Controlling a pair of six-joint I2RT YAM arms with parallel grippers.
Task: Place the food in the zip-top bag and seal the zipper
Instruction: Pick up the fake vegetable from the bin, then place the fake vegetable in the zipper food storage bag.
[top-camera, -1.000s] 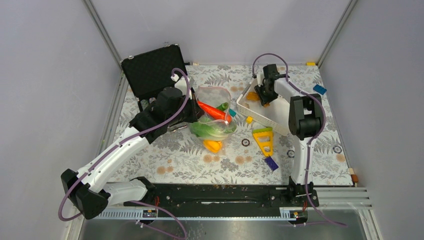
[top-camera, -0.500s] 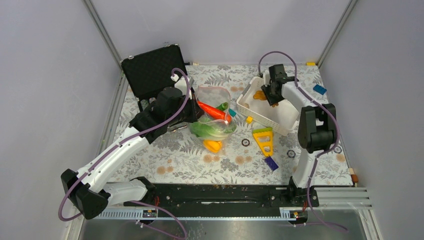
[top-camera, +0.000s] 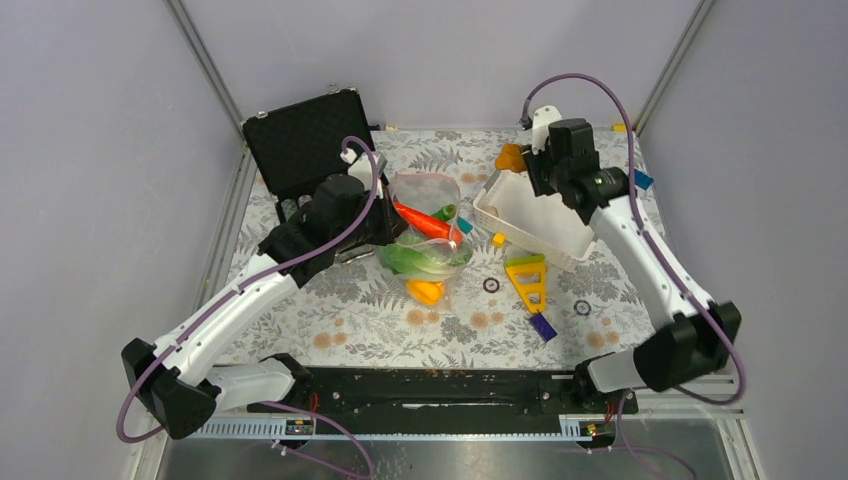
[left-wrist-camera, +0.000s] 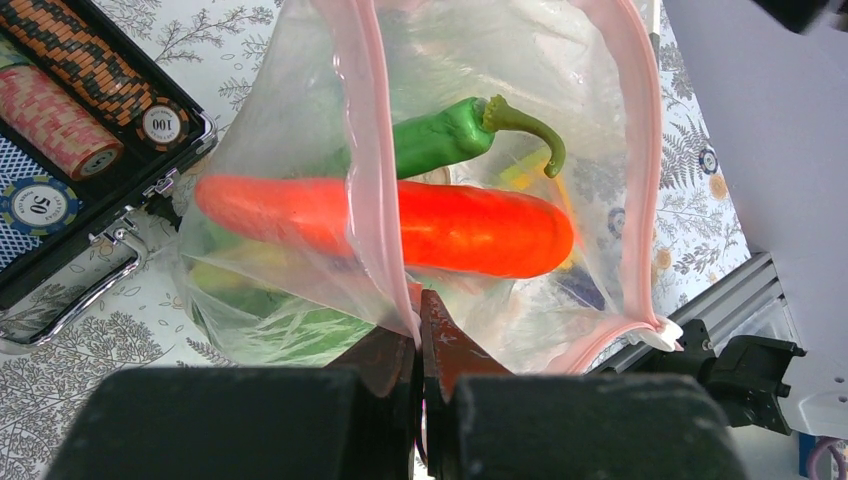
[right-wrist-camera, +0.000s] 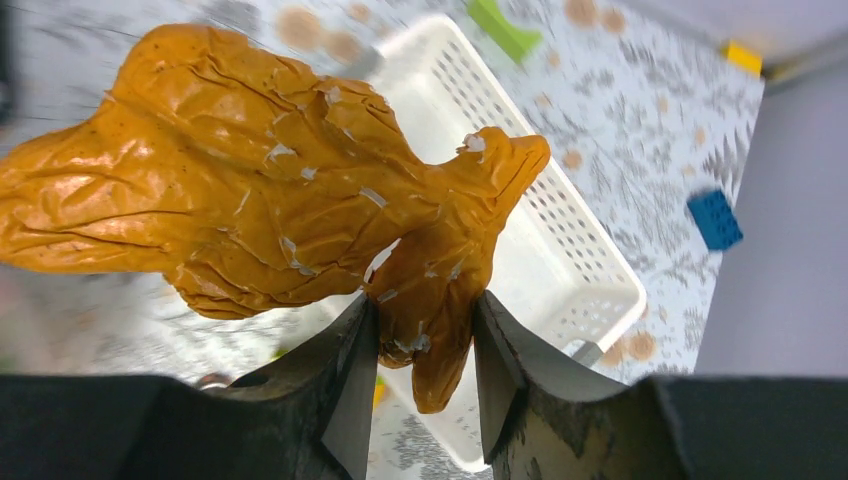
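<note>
The orange piece (right-wrist-camera: 250, 200) is clamped in the right jaws by its narrow end, its crumpled bulk sticking out to one side. It hangs in the air over the far left corner of the basket (top-camera: 540, 215). The bag (top-camera: 428, 195) lies to the left of it and a little nearer, well apart, its length running near to far on the worktop (top-camera: 350, 320). The left jaws are pinched tight on the zipper (left-wrist-camera: 360, 150) at the bag's left side, propping the mouth agape. I'd say the carry falls to the right arm, going leftward. The bag looks thin, clear and slack. Through it show a chili (left-wrist-camera: 420, 228), a green pepper (left-wrist-camera: 450, 135) and lettuce (top-camera: 420, 260).
</note>
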